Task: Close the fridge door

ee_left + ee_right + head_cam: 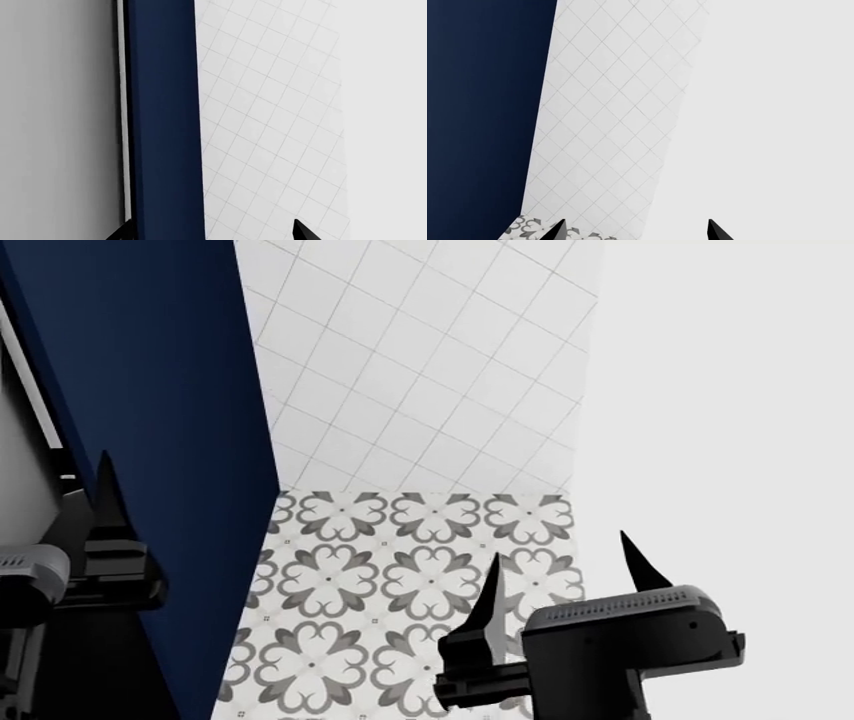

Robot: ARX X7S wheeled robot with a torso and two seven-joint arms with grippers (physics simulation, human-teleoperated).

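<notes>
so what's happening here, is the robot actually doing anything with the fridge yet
Not visibly. The right gripper hangs open over the patterned floor, holding nothing. The left gripper sits close beside the navy cabinet panel; whether it is open is unclear. A grey-white surface with a thin black edge shows beyond that panel in the left wrist view and may be the fridge door, but no contact with it is visible. A tiled wall is ahead.

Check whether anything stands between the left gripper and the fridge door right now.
Partly. The navy cabinet panel stands straight ahead of the open left gripper. The fridge door shows its grey face just beside that panel, with nothing visible in front of it.
</notes>
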